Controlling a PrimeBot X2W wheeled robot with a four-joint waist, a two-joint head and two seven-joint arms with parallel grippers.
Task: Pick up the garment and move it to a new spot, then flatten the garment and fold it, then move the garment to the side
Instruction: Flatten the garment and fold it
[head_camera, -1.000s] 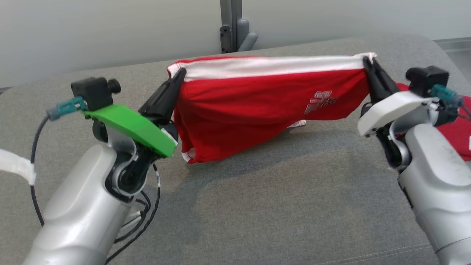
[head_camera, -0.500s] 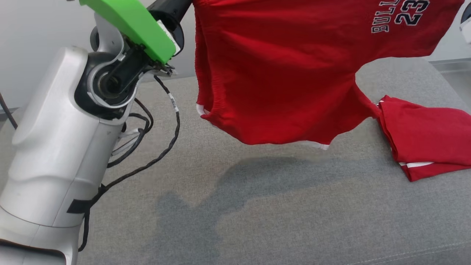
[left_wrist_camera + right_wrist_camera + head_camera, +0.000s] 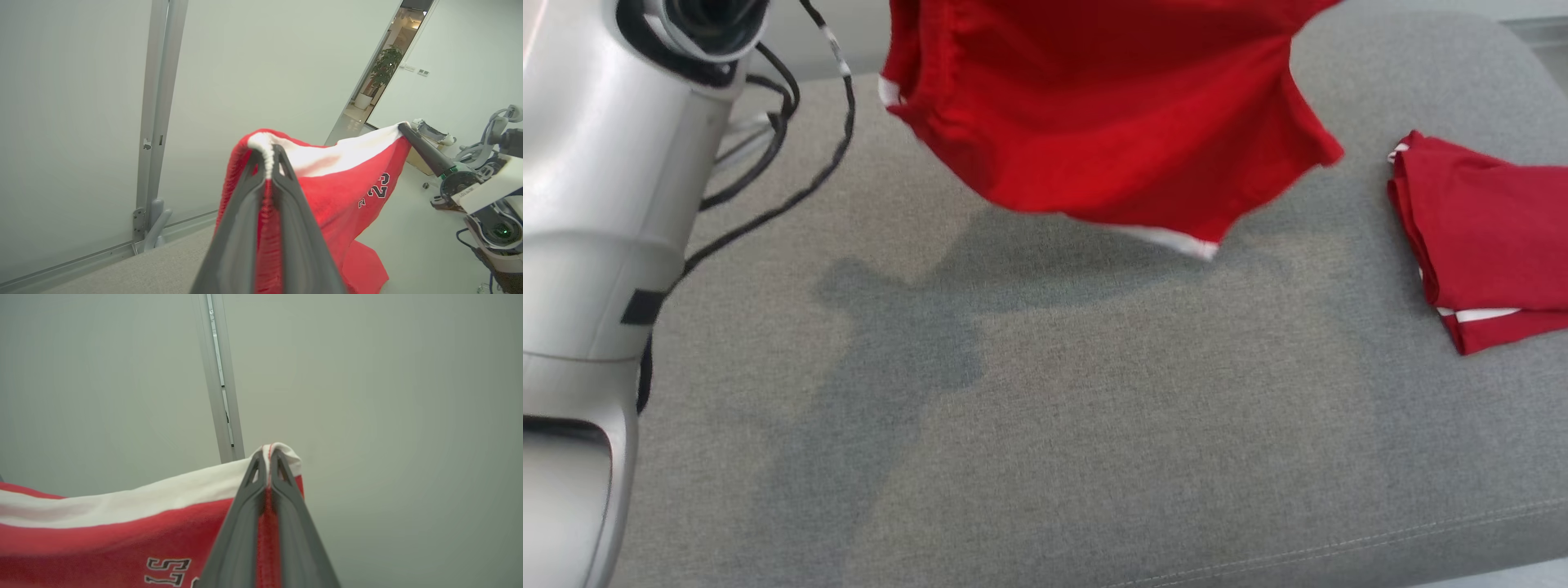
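**Garment held aloft for the move to a new spot**

At the left, the left gripper (image 3: 267,154) is clamped on one end of the white side stripe. The garment (image 3: 1111,122) is hung in the air above the far half of the cushion (image 3: 1045,425), apparently clear of it. The other end is pinched by the right gripper (image 3: 267,454). A folded red pile (image 3: 1486,237) is laid at the right edge. The pick-up is judged done; lowering onto the bare middle and spreading flat is called for next. "23" is read on the cloth; other letters are cut off
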